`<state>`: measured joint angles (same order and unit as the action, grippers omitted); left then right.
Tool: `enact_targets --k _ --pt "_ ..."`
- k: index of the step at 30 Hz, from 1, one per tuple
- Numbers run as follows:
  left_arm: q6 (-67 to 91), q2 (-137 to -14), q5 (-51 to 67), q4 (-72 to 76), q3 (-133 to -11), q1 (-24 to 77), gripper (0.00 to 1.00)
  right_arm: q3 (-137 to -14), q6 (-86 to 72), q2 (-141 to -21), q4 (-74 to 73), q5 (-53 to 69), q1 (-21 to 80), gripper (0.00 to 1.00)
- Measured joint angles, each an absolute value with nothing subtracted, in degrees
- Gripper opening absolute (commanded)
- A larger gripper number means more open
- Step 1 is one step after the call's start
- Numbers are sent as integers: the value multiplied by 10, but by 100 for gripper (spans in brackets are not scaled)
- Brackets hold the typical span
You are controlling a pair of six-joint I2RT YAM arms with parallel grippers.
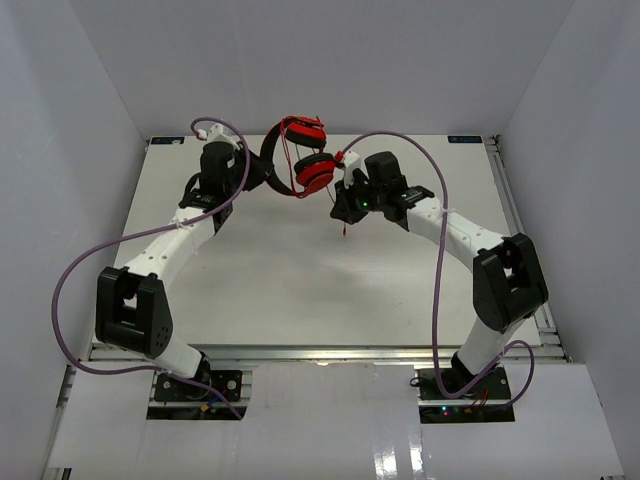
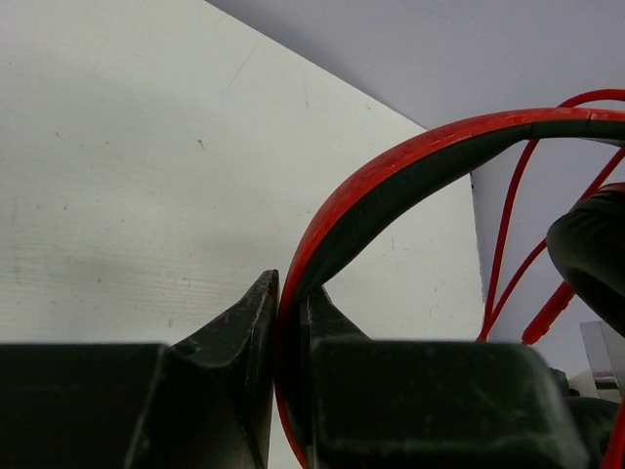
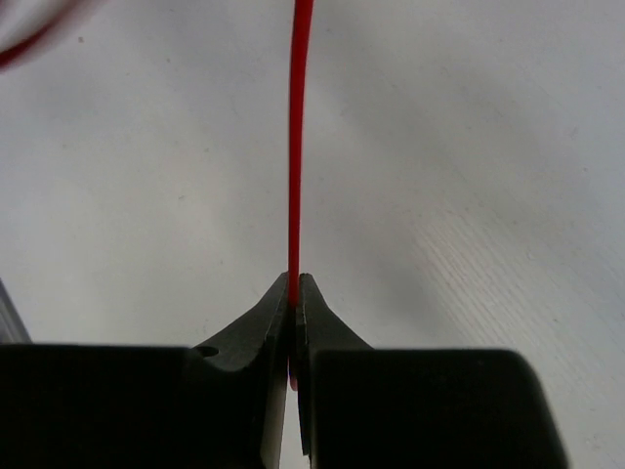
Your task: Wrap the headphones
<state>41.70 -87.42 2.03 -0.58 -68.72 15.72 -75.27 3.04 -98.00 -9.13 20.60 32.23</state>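
Observation:
The headphones (image 1: 312, 168) hang above the far middle of the table, red ear cups with black pads. My left gripper (image 1: 262, 172) is shut on their black-and-red headband (image 2: 410, 166), which arcs up and right in the left wrist view; its tips (image 2: 291, 293) pinch the band. The thin red cable (image 3: 298, 127) loops round the headphones (image 2: 508, 244). My right gripper (image 1: 343, 205) is shut on this cable just right of the lower ear cup; the tips (image 3: 294, 285) clamp it, and it runs straight up out of the right wrist view.
The white table (image 1: 300, 280) lies inside grey walls (image 1: 60, 150). Thick purple robot cables (image 1: 440, 260) arch over both arms. A metal rail (image 1: 330, 352) runs along the near edge by the arm bases.

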Motion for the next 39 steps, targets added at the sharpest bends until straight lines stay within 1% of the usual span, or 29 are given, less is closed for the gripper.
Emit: enact_targets --k 4,8,13,16,20,28,32,36,39 --pt "436 -871 17 9 -666 141 0 -735 -13 -980 -49 274 310 8" --pt "457 -871 2 23 -653 128 0 -715 -80 -980 27 343 304 8" --pt "475 -870 -13 35 -626 128 0 -641 -180 -983 141 404 304 8" --pt "477 -871 -24 29 -610 131 0 -615 -223 -1007 186 424 304 8" --pt "482 -882 -41 26 -596 132 0 -614 -260 -1064 231 439 304 8" --pt "464 -972 -101 11 -596 148 0 -614 -307 -1143 288 443 307 15" --pt "432 -1031 -141 -12 -623 164 0 -614 -335 -1173 315 437 308 18" --pt "403 -1070 -167 -33 -655 183 0 -614 -348 -1190 322 431 309 26" --pt "374 -1096 -188 -46 -689 203 0 -622 -343 -1194 313 426 309 29"
